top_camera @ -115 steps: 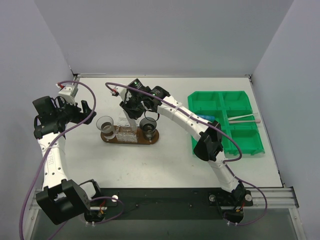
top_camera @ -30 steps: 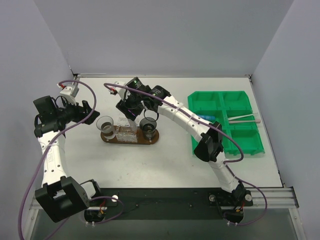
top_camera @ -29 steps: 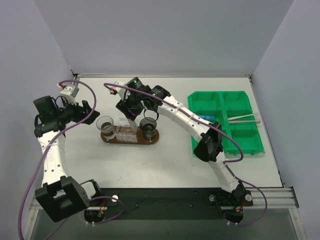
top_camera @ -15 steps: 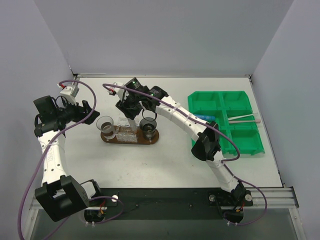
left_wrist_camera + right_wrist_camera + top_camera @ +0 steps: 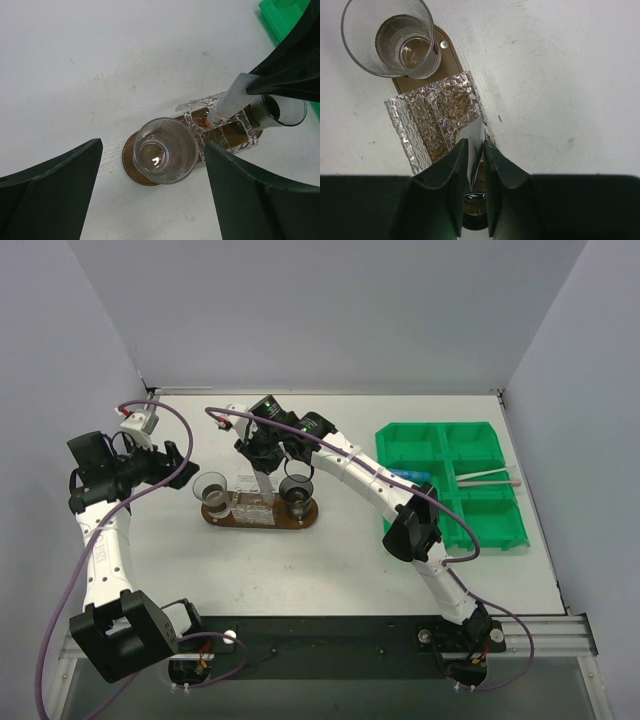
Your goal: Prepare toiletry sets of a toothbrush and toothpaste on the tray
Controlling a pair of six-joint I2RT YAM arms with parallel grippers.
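Right gripper (image 5: 476, 142) is clamped on a flat white tube (image 5: 472, 145). The jaws are nearly together, with only the thin flat edge between the pads. No print or cap is readable on it, so I can't confirm it's toothpaste from this angle.

In the left wrist view the tube (image 5: 234, 97) is a grey-white flat strip, tilted, with its lower end inside the clear holder (image 5: 220, 130). The holder is a rectangular block with a knobbly cut-glass texture and a round recess. It sits mid-tray between the two cups.

The tray (image 5: 262, 524) is a dark brown wood oval with rounded ends, centre-left of the top view. Its grain shows in the right wrist view (image 5: 451, 57).

Left cup (image 5: 211, 488) is clear, round, with a thick base, on the tray's left end. It sits mid-frame in the left wrist view (image 5: 165, 157). Right cup (image 5: 296, 490) looks darker and tinted, on the tray's right end, just beside the held tube.

Left gripper (image 5: 178, 464) is at the left of the top view, jaws wide apart and holding nothing. It points at the left cup from off the tray.

Green bin (image 5: 450, 435) is glossy sectioned plastic at right of the frame, well apart from the tray. The toothbrush (image 5: 490, 477) is a thin pale pink stick lying across a right compartment, its end poking over the bin's right rim. The toothpaste (image 5: 412, 474) shows only as a blue sliver at the bin's left side, mostly hidden by the right arm.

The table (image 5: 330, 560) is matte off-white and lightly scuffed.
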